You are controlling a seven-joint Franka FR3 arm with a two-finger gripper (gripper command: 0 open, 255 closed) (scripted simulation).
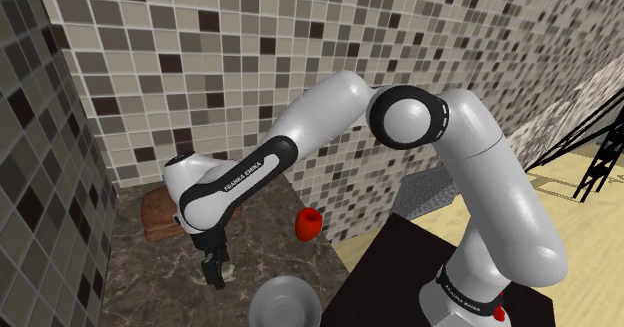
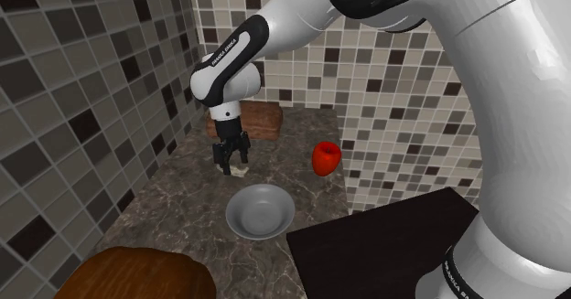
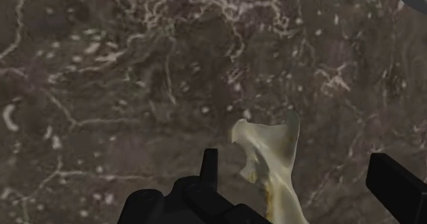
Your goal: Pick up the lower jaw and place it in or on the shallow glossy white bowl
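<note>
My tool (image 2: pixel 231 165) hangs low over the dark marble tabletop (image 2: pixel 178 217), fingers spread wide, gripping nothing. The pale lower jaw (image 3: pixel 270 162) lies on the stone between them. Further right sits the shallow grey bowl (image 2: pixel 261 211), then a red cup (image 2: pixel 326 158).

Jawbone (image 3: pixel 270 164) lies on counter (image 2: pixel 174 210), near the bowl (image 2: pixel 260 217).

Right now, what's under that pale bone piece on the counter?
The cream-coloured lower jawbone rests on the dark veined stone counter, between the open black jaws. Its underside is hidden.
</note>
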